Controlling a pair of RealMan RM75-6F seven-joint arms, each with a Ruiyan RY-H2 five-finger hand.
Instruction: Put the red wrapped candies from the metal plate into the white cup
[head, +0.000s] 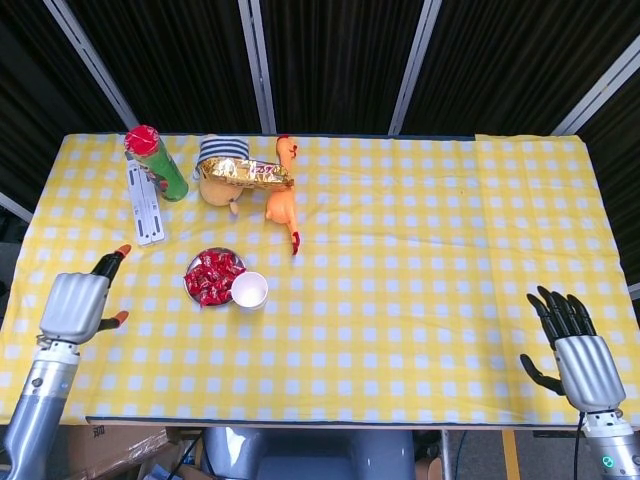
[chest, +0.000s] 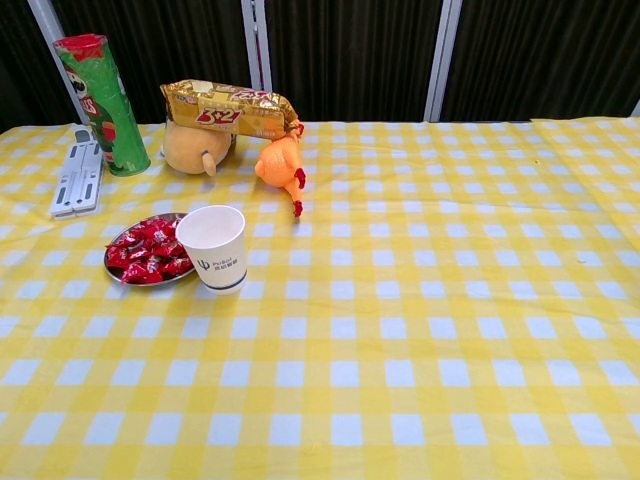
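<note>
Red wrapped candies (head: 213, 275) (chest: 148, 251) lie heaped on a small metal plate (head: 192, 269) (chest: 113, 272) at the table's left. The white paper cup (head: 249, 290) (chest: 217, 246) stands upright, touching the plate's right side. In the head view my left hand (head: 78, 302) hovers over the cloth left of the plate, holding nothing, fingers extended toward the plate. My right hand (head: 572, 349) stays at the near right corner, fingers spread and empty. Neither hand shows in the chest view.
At the back left stand a green chip can (head: 155, 161) (chest: 99, 103), a white flat tool (head: 145, 205) (chest: 76, 183), a plush toy under a gold snack pack (head: 243, 173) (chest: 226, 108), and an orange rubber chicken (head: 283, 205) (chest: 281, 163). Yellow checked cloth covers the table (head: 420, 290).
</note>
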